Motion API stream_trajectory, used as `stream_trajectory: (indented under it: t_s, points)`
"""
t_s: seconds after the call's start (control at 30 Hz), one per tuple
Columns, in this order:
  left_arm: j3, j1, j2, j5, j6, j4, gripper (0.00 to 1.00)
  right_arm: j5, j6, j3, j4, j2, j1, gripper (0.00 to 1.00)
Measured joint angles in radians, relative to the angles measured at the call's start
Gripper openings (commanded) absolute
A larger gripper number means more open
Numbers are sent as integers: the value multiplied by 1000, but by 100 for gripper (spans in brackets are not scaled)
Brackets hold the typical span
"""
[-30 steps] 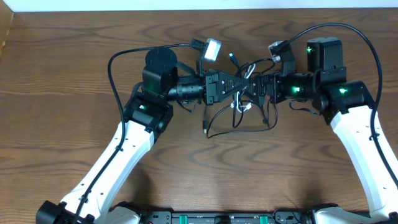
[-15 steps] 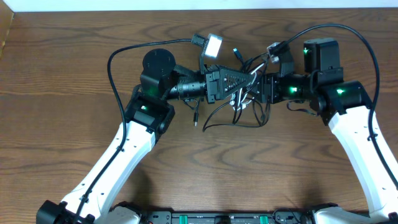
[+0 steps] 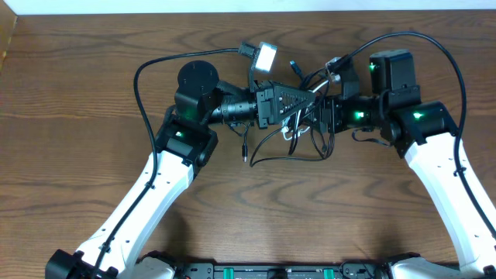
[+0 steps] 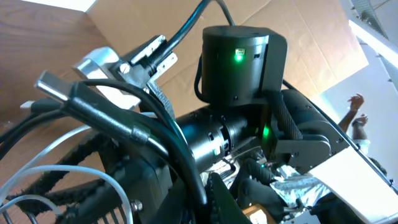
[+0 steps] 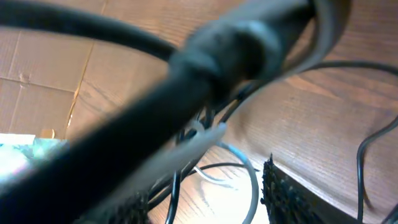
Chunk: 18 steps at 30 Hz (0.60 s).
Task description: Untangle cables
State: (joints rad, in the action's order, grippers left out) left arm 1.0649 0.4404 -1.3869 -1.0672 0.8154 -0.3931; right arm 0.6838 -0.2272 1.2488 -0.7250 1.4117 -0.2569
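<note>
The cables (image 3: 273,157) are a tangle of thin black cords with a short white one (image 3: 292,133) mid-table, and a plug end (image 3: 245,153) lies at the left. My left gripper (image 3: 308,98) points right, above the tangle, and is shut on a black cable (image 4: 186,165). Another black cord (image 4: 118,118) and the white cord (image 4: 93,173) hang beside it. My right gripper (image 3: 316,118) faces it from the right, nearly touching. In the right wrist view its fingers (image 5: 286,193) stand apart with black and pale cords (image 5: 251,180) passing loosely between them.
Thick black arm wires (image 3: 143,93) arc over the wooden table (image 3: 77,155) behind both arms. A blue-tipped plug (image 3: 293,67) sticks up from the bundle by the grippers. Cardboard (image 3: 6,39) shows at the far left corner.
My left gripper has barely moved, and the black loop and plug end slid slightly left. My right gripper edged left and its jaws narrowed from their widest.
</note>
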Motion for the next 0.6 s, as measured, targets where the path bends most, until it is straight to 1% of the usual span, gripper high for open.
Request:
stream_trajectory:
  t_s: [0.07,0.1,0.17,0.2,0.23,0.27,0.3,0.5,0.6]
  points:
    - [0,0,0,11,0,0,8,0,0,0,-13,0,-1,56]
    - [0,0,0,20,0,0,8,0,0,0,-16,0,-1,51]
    - [0,0,0,36,0,-2,8,0,2,0,-17,0,-3,36]
    - [0,0,0,43,0,-11,8,-1,0,0,-18,0,-6,25]
    - [0,0,-1,49,0,-18,8,0,-5,0,-19,0,-7,17]
    - [0,0,-1,53,0,-28,8,-1,-3,0,-18,0,-10,12]
    - [0,0,-1,53,1,-38,8,-1,-8,0,-19,0,-11,1]
    - [0,0,-1,56,0,-48,7,-2,-11,0,-19,1,-11,1]
    - [0,0,-1,56,-7,-16,8,-3,-11,0,-14,1,-10,1]
